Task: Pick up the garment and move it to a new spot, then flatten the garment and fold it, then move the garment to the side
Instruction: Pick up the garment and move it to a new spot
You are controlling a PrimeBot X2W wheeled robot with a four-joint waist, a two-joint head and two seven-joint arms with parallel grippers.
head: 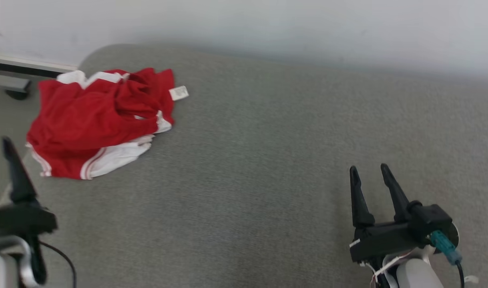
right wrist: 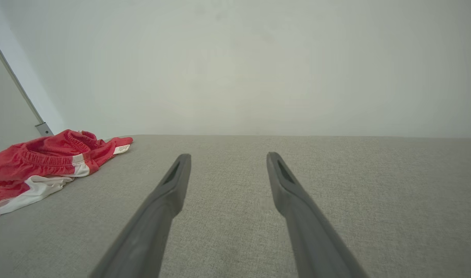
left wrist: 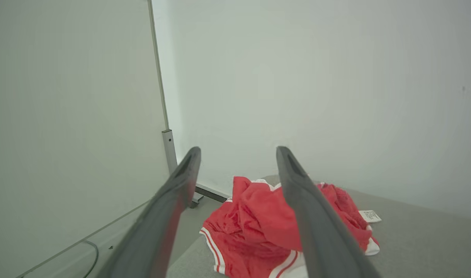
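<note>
Red-and-white cloth, the garment, probably shorts, lies crumpled at the far left corner of the grey bench. Lined up for the pickup, the left tool hangs spread wide just short of it. The right tool, also wide and empty, sits well apart over bare bench, likely keeping the new spot free.

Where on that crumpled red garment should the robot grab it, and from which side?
Probably the raised red folds in the middle of the garment, from above with the nearer, open left gripper. It lies bunched on the grey surface, so the humps offer something to pinch; the white hem lies flat.
</note>
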